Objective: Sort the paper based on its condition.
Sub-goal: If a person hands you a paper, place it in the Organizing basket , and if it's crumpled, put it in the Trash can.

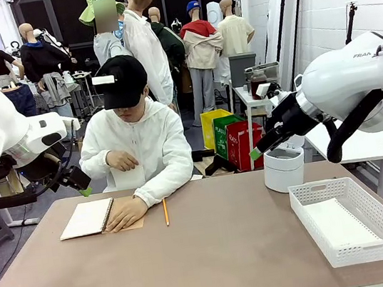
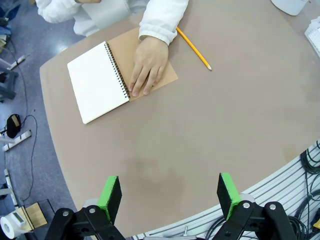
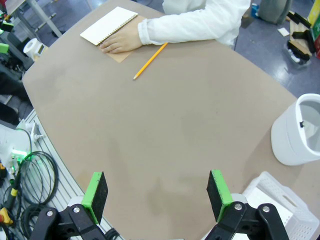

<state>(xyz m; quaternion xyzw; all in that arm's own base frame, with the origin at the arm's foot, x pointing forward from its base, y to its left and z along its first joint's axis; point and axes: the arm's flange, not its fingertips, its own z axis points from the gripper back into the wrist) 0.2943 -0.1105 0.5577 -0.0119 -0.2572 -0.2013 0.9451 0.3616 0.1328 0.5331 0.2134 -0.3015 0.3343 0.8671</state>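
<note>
The person across the table holds a white sheet of paper (image 1: 128, 177) at chest height in one hand; in the left wrist view the paper (image 2: 107, 12) shows at the top edge. Their other hand (image 1: 125, 212) rests flat on an open spiral notebook (image 1: 87, 218) with a brown cover. My left gripper (image 1: 84, 191) hangs open in the air at the table's far left, and nothing lies between its green pads (image 2: 111, 196). My right gripper (image 1: 256, 153) is raised beside a white round bin (image 1: 284, 168), also open, with bare table under its pads (image 3: 96, 192).
A yellow pencil (image 1: 165, 211) lies to the right of the notebook. A white slotted basket (image 1: 351, 219) stands at the front right of the table, with the bin just behind it. Cables (image 3: 30, 172) run below the table's near edge.
</note>
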